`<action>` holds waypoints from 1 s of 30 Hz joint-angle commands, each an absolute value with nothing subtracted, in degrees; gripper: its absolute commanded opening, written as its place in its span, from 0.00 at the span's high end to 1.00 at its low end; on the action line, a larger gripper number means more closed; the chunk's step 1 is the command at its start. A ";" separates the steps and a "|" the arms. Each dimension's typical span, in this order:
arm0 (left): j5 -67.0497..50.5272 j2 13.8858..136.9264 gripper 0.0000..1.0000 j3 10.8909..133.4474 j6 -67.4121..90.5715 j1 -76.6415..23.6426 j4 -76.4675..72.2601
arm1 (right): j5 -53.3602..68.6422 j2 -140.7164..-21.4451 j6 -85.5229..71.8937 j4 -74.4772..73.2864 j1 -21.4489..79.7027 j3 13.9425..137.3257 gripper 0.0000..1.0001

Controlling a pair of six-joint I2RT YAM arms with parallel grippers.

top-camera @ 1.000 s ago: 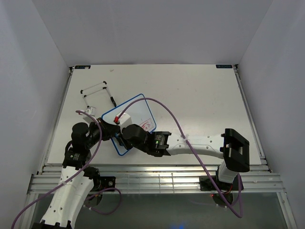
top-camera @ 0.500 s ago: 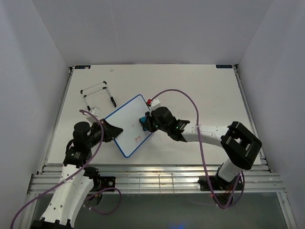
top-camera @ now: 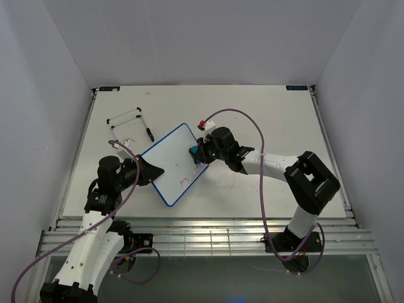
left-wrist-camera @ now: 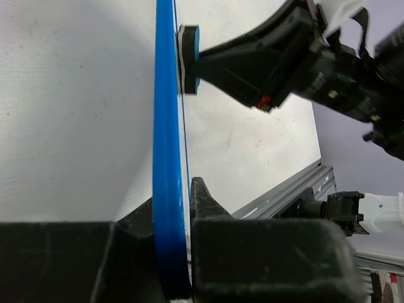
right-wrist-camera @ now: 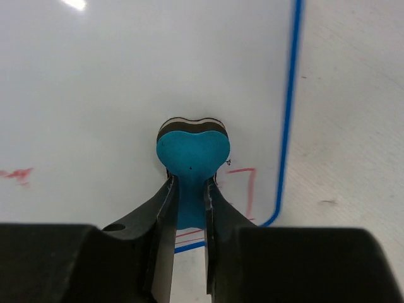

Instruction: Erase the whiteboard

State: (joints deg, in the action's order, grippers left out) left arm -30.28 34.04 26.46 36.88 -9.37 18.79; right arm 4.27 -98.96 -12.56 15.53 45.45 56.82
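Note:
The whiteboard (top-camera: 170,161) is held tilted over the table, white with a blue frame. Red marks (top-camera: 185,182) remain near its near right edge. My left gripper (top-camera: 150,172) is shut on the board's left edge. In the left wrist view the board (left-wrist-camera: 165,145) shows edge-on between the fingers of that gripper (left-wrist-camera: 170,205). My right gripper (top-camera: 200,155) is shut on a small blue eraser (top-camera: 194,152) pressed on the board's right side. In the right wrist view the eraser (right-wrist-camera: 192,151) sits in the right gripper (right-wrist-camera: 188,189) on the board (right-wrist-camera: 95,95), with a faint red mark (right-wrist-camera: 245,183) beside it.
A white-and-black wire stand (top-camera: 129,123) sits at the back left of the white table (top-camera: 271,120). Metal rails (top-camera: 202,230) run along the near edge. Purple cables loop over both arms. Grey walls enclose the table on three sides.
My right gripper has swept the eraser from the board's near left part across to its right side. The left gripper has kept its hold on the board's edge.

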 commanded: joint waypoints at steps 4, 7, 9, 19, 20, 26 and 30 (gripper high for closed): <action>-54.67 38.93 1.00 31.73 31.20 -11.51 15.03 | 7.74 -91.85 -17.57 15.28 62.39 56.96 0.92; -55.10 40.34 1.00 31.64 30.94 -11.51 13.63 | 5.81 -90.79 -20.39 18.89 65.91 55.72 0.92; -56.77 41.13 1.00 31.47 31.37 -11.51 12.23 | 3.09 -91.14 -20.48 19.07 66.88 55.98 0.92; -63.18 43.85 1.00 33.13 26.55 -11.43 15.29 | -7.55 -91.41 -16.89 10.84 55.47 51.77 0.92; -63.98 44.29 1.00 33.31 26.28 -11.51 15.21 | -10.26 -91.67 -15.74 9.33 54.41 52.46 0.92; -64.94 46.23 1.00 34.72 24.79 -11.51 15.03 | -14.34 -88.61 -12.49 4.74 50.98 50.63 0.92; -65.04 47.81 1.00 34.54 24.43 -11.60 14.50 | -7.83 -85.79 -10.29 7.55 53.95 51.50 0.92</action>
